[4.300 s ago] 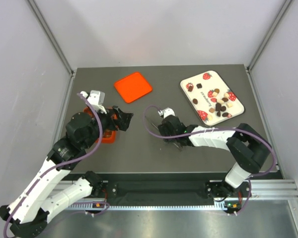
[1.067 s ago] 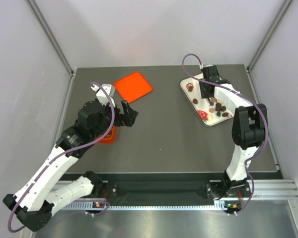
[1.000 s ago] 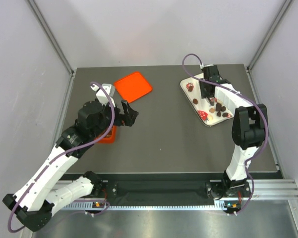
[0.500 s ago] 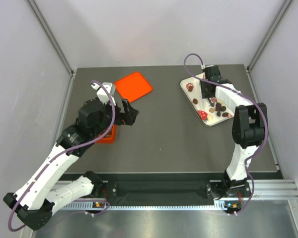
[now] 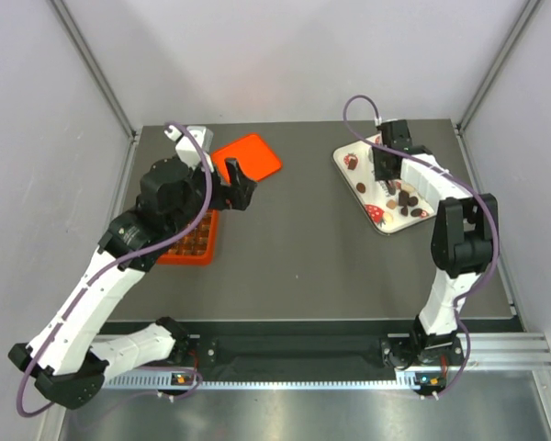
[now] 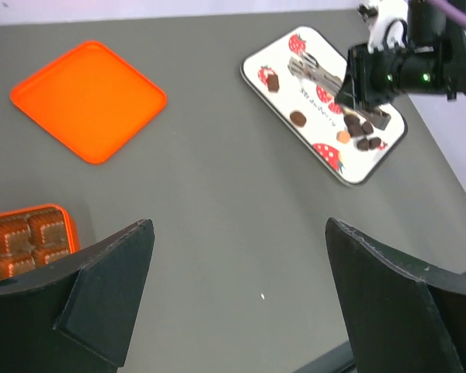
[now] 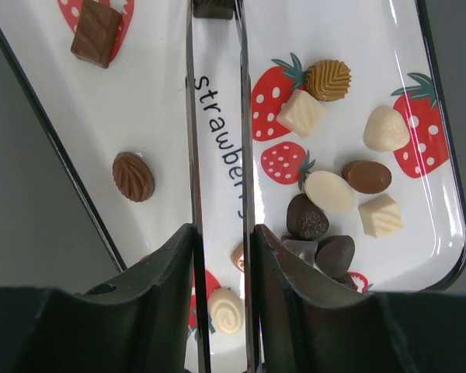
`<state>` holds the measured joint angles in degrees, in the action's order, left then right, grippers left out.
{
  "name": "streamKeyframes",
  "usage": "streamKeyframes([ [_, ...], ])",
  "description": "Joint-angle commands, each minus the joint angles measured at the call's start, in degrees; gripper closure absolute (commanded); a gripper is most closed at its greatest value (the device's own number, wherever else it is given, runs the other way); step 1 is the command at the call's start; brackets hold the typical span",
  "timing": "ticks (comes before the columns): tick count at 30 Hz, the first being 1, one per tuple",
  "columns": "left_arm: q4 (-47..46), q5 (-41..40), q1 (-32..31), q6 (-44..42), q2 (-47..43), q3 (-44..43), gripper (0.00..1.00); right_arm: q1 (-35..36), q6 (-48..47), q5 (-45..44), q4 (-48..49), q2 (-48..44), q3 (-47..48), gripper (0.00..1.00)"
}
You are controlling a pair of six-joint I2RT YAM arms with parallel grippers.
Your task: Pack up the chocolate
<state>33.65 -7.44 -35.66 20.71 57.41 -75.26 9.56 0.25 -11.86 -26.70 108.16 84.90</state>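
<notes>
The chocolate (image 7: 326, 233) lies as several small brown and cream pieces on a white strawberry-print tray (image 5: 391, 180) at the far right. The tray also shows in the left wrist view (image 6: 323, 106) and the right wrist view (image 7: 155, 116). My right gripper (image 7: 221, 233) is shut on metal tweezers (image 7: 216, 116) over the tray (image 5: 384, 167). A dark brown piece (image 7: 213, 8) sits between the tweezer tips at the frame's top edge. My left gripper (image 5: 239, 187) is open and empty above the table (image 6: 238, 233). The orange-red compartment box (image 5: 187, 241) holds an empty brown insert (image 6: 15, 237).
A flat orange lid (image 5: 248, 158) lies at the far middle-left, just beyond my left gripper; it also shows in the left wrist view (image 6: 88, 99). Grey walls enclose the dark table (image 5: 312, 248) on three sides.
My right arm swung from the table's middle to the tray, then held nearly still. My left arm rose and moved toward the lid, uncovering the orange box.
</notes>
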Motion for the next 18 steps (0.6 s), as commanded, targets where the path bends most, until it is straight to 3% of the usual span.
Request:
streamKeyframes([
  [1,2.7,-1.9,0.2,-1.3,2.7,-5.9,0.04,-0.8,2.0,0.7,0.4,-6.2,1.7,0.69],
  [8,4.0,1.2,0.2,2.8,3.9,-9.1,0.05,-0.7,3.2,1.0,-1.4,-10.9,1.3,0.7],
  [13,6.0,2.3,0.2,4.4,2.6,-13.8,0.05,1.2,6.7,5.7,-1.9,-15.0,0.9,0.7],
  [18,5.2,4.4,0.2,5.7,-0.9,-17.7,0.05,8.8,12.4,10.4,0.6,-18.2,-0.2,0.71],
])
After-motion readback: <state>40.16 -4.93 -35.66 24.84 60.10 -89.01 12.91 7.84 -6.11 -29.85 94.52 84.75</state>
